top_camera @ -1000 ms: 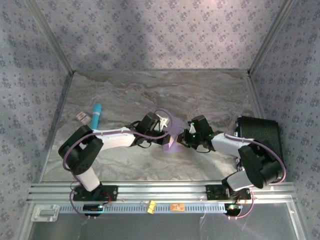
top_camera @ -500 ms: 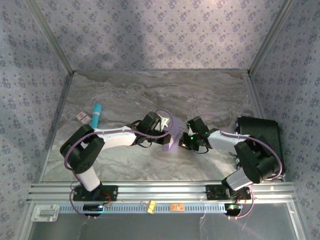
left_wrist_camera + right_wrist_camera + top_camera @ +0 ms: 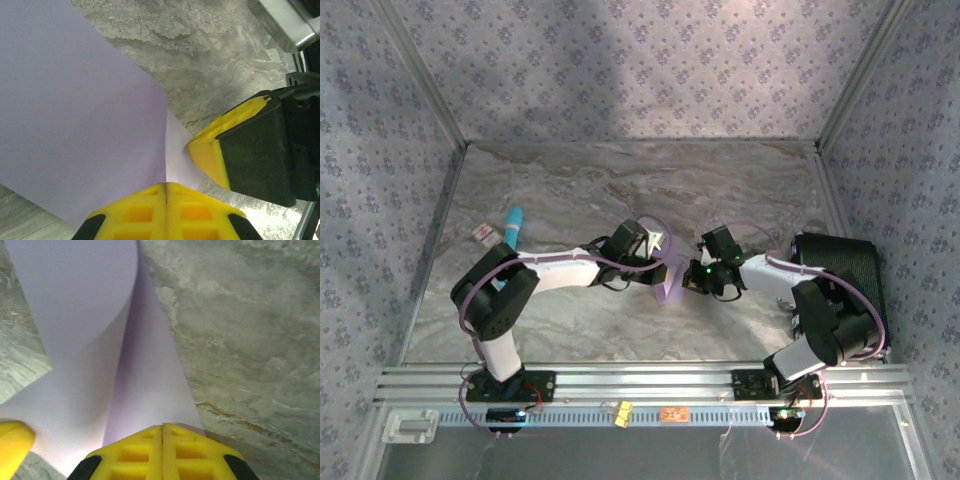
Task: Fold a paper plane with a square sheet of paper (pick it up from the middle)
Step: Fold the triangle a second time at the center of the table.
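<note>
The lavender square sheet of paper (image 3: 670, 284) hangs just above the marble table between my two grippers, bent into a loose fold. In the left wrist view the sheet (image 3: 75, 115) spreads to the left, and my left gripper (image 3: 166, 185) is shut on its edge. The right gripper's yellow finger (image 3: 212, 150) touches the paper beside it. In the right wrist view the curled sheet (image 3: 100, 330) rises away from my right gripper (image 3: 162, 426), which is shut on its lower edge. From above, the left gripper (image 3: 662, 262) and right gripper (image 3: 692, 280) meet at the paper.
A teal cylinder (image 3: 512, 228) and a small card (image 3: 485, 235) lie at the left of the table. A black case (image 3: 840, 270) sits at the right edge. Patterned walls enclose the table on three sides.
The left gripper has barely moved and the paper has drawn in narrower between the grippers. The right gripper shifted slightly right. Both grips on the sheet are unchanged.
</note>
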You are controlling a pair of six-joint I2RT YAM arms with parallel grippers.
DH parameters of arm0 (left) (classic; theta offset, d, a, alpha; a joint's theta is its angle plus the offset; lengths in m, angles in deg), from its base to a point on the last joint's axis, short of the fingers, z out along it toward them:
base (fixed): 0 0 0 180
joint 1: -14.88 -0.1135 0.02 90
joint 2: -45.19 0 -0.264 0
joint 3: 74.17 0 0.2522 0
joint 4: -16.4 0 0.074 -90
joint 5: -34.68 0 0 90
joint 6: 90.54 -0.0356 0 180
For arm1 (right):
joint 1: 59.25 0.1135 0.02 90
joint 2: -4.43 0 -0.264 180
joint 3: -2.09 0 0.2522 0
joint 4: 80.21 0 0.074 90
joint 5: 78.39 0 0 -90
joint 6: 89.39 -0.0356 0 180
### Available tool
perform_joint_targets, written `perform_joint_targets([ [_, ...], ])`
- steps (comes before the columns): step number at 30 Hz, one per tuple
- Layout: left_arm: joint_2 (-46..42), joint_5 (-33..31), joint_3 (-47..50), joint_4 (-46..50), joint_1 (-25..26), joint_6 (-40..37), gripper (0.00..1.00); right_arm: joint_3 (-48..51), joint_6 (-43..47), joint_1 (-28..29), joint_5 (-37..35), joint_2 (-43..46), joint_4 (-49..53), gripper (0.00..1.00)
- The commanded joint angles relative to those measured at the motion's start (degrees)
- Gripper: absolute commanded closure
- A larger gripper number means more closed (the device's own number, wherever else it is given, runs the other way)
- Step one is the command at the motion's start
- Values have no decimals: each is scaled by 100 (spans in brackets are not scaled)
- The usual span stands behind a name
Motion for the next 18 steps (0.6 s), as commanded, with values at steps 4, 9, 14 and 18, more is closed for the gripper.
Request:
perform_joint_targets([
  [4, 43, 92, -127, 51, 25, 28, 100, 186, -503, 88, 306, 18, -696, 93],
  [9, 67, 60, -129, 99, 24, -21, 100, 183, -464, 117, 184, -251, -507, 93],
  [14, 86, -170, -246, 533, 18, -287, 100, 289, -372, 107, -63, -367, -278, 94],
  [18, 133, -256, -289, 599, -33, -347, 100, 324, -326, 104, -115, -345, -252, 94],
])
